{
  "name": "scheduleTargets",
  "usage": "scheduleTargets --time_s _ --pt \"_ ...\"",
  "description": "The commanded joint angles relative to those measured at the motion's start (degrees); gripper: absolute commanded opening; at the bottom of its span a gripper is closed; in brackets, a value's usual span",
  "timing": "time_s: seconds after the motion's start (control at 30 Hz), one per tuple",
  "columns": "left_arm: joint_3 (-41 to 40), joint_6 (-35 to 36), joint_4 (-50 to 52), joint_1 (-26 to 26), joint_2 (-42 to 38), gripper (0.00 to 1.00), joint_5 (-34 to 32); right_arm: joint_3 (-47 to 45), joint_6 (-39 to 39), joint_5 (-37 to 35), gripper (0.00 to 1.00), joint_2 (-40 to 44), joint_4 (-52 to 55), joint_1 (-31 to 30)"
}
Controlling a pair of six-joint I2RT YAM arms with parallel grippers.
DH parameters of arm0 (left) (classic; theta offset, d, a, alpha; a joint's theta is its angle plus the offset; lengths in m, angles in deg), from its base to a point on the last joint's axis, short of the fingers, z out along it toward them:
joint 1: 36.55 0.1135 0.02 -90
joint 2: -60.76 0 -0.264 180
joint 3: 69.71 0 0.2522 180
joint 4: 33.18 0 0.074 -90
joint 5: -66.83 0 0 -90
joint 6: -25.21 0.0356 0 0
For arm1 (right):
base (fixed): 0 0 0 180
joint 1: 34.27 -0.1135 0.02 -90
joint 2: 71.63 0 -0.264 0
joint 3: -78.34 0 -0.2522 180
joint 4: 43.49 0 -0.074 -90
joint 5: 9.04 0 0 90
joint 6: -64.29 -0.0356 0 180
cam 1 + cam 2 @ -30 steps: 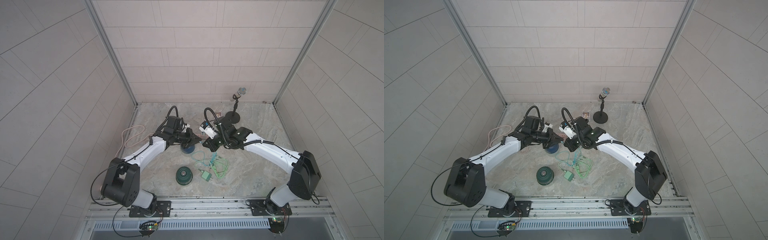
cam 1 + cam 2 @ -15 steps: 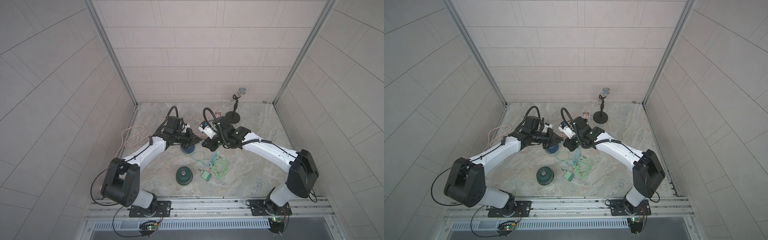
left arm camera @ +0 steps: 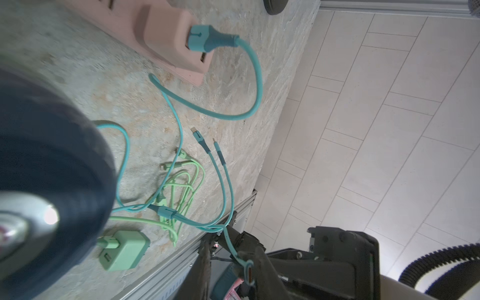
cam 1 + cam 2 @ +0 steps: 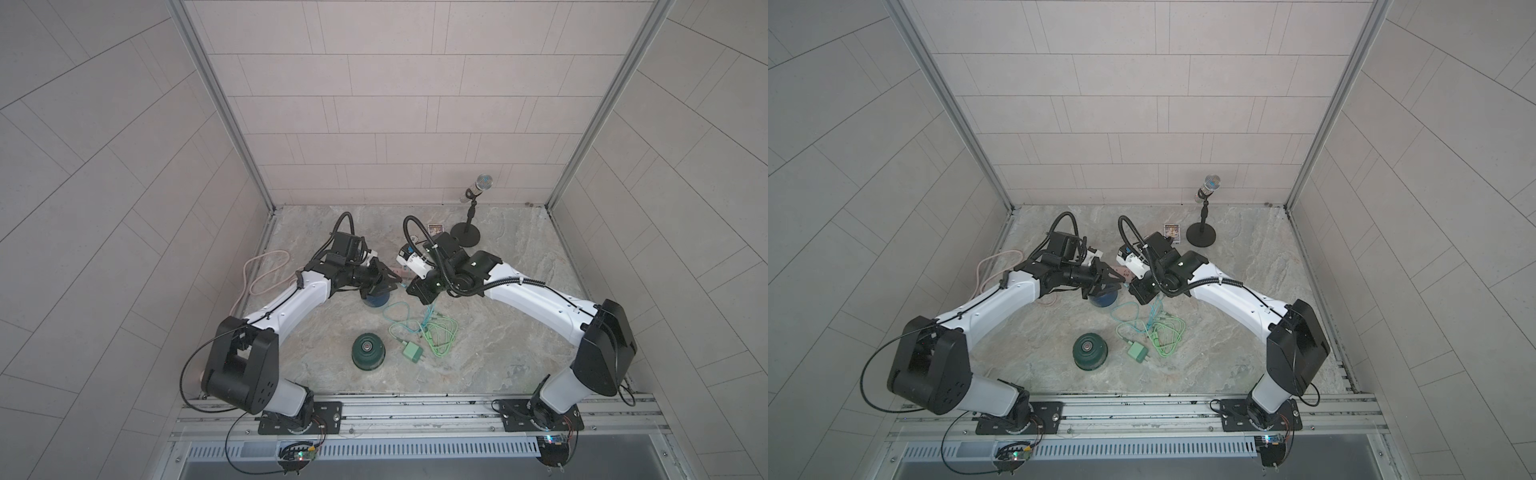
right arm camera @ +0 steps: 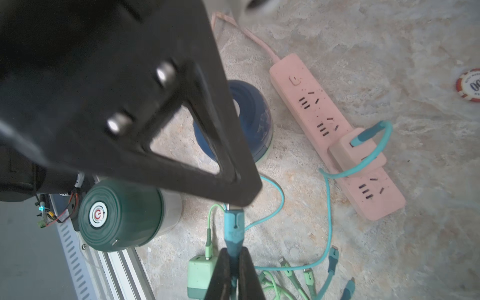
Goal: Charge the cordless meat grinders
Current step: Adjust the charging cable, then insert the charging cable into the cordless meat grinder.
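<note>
Mid-table, upright on its base: blue grinder [image 4: 376, 300], just beside the pink strip [image 5: 324, 124] and partly under the left gripper [image 4: 397, 279]. Left jaws a little apart in both top views; contact with the grinder not possible to tell. Nearer the front rail, well clear of both arms: green grinder [image 4: 368, 352], upright, silver centre up. Near its side, green adapter [image 4: 412, 353] lying on the table [image 4: 519, 332], with a green cable [image 4: 440, 334] plugged in and coiled loosely beyond. Right gripper [image 5: 233, 255] squeezed tight on a teal plug [image 5: 233, 226], held off the table, metal tip just short of the end of a left finger [image 5: 226, 145], with the blue grinder behind that finger in the right wrist view. Teal cable [image 3: 259, 80]: thick end seated in a pink adapter [image 5: 355, 150], itself plugged into the strip; thin branches from a junction among the green coils, one ending in the held plug, two more ends loose on the stone. Far corner, well apart: microphone [image 4: 484, 183] on its stand.
</note>
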State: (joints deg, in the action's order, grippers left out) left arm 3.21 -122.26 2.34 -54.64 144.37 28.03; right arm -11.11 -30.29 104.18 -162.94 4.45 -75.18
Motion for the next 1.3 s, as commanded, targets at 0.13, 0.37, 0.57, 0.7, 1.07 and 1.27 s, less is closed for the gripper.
scheduleTargets --time_s 0.13,0.37,0.57,0.7,1.07,1.27 --pt "8.1 22.2 30.3 11.0 -4.3 0.45 -11.2 -0.2 4.6 -5.0 0.07 -0.4 5.4 -2.4" --pt "2.3 26.7 29.6 14.3 -3.4 0.51 -11.3 2.2 5.2 -5.9 0.07 -3.5 5.6 -5.8" --pt "0.9 25.1 22.0 14.4 -1.2 0.52 -7.4 5.8 5.0 -6.0 0.07 -7.6 6.3 -6.6" --pt "1.4 26.0 20.2 14.4 0.1 0.53 -5.9 7.9 4.8 -6.5 0.07 -9.7 6.4 -6.8" --pt "-2.6 26.2 11.9 14.0 2.2 0.55 -3.3 10.0 4.3 -6.8 0.07 -12.4 6.7 -7.4" --pt "-3.8 27.0 11.6 13.7 3.6 0.53 -4.0 11.1 3.9 -7.1 0.07 -14.1 7.4 -7.4"
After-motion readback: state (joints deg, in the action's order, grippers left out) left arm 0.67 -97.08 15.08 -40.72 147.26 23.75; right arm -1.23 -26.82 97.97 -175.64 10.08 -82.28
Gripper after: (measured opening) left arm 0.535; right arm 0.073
